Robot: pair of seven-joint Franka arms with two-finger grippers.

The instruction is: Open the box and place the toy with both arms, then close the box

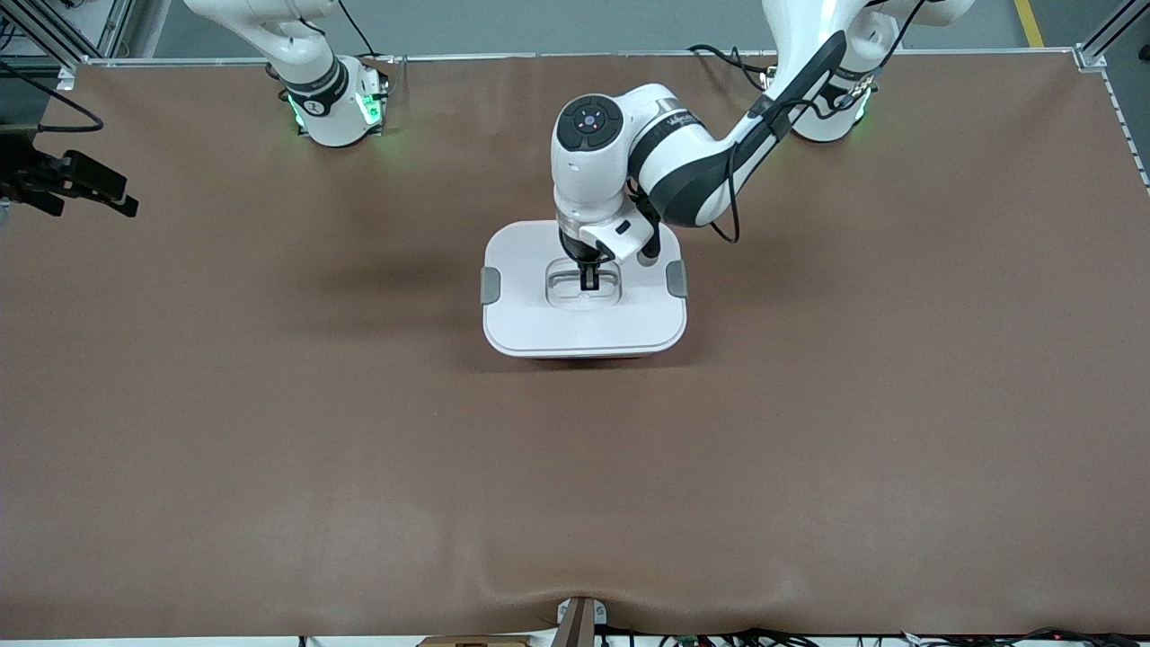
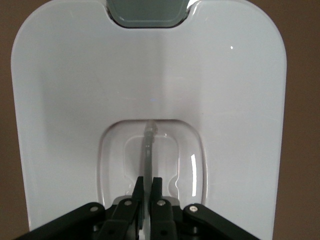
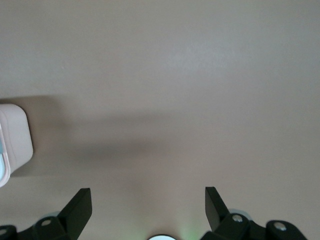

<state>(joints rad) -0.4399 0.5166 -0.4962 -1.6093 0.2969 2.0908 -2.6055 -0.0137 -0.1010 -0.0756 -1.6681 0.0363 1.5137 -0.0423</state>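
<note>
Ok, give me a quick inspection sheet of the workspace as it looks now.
Surface: brown table cover, smooth at the camera edge.
Job's things: box mid-table, white lid on; toy not seen.
Clutter: nothing seen.
Hands: left hand shut on the lid's clear handle; right hand open over bare table, arm waiting.
Cables: black cable along the left arm.
Surroundings: black device at the right arm's end.

Left gripper (image 2: 148,192) clamped, right gripper (image 3: 148,202) agape.

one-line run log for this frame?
left pincer: shut on handle, over box | lid: on | right pincer: open, over bare table, waiting | toy: unseen
</note>
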